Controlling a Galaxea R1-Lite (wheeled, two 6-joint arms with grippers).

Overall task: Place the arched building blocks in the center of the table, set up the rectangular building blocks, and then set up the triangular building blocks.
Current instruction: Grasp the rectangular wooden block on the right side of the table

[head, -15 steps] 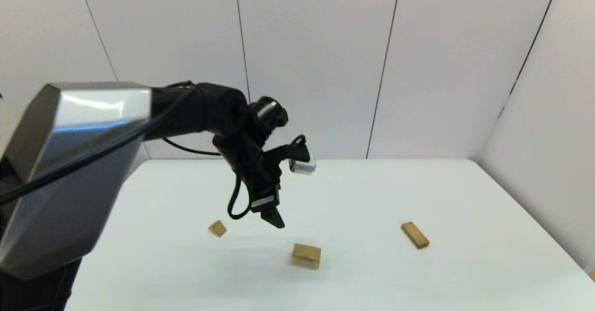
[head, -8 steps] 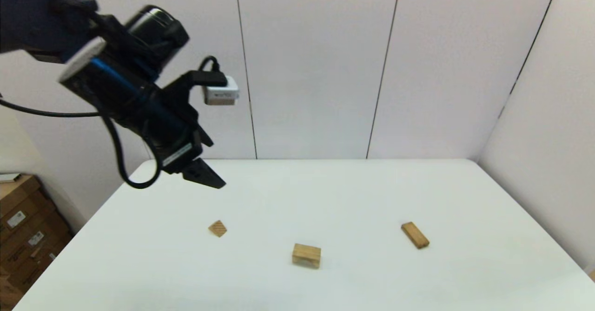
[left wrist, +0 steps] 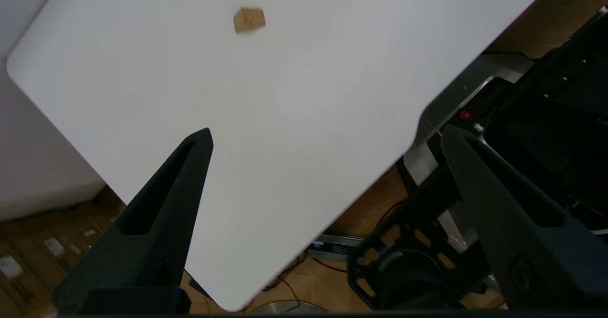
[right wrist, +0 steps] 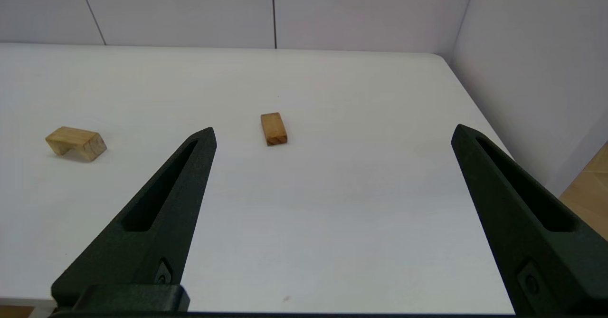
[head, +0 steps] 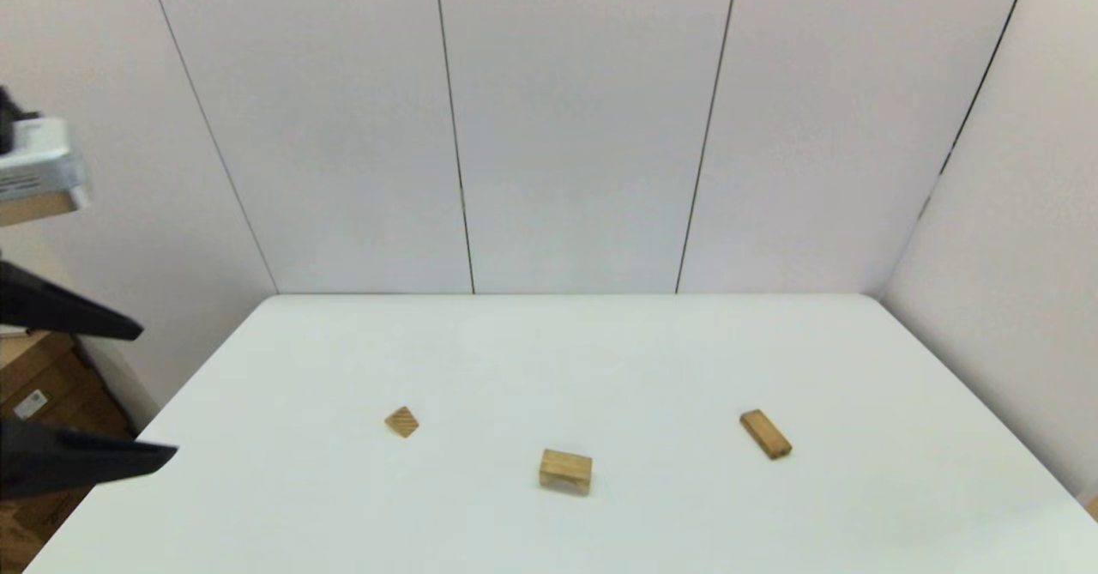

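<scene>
The arched building blocks [head: 565, 471] sit near the middle of the table [head: 549, 342], cut-out down, so we judge the next step to be the rectangular building blocks [head: 765, 433], lying flat well to the right. Our right gripper [right wrist: 332, 135] faces that plank from the near edge, fingers spread wide and empty. We should pinch it across its narrow sides, then tip it upright. The triangular building blocks [head: 401, 421] lie to the left. Our left gripper [head: 150, 389] hangs off the table's left edge, also spread and empty.

Bare test lab, white panelled walls [head: 583, 128], plain white table [head: 600, 351], cardboard boxes [head: 39, 402] stacked beside it
</scene>
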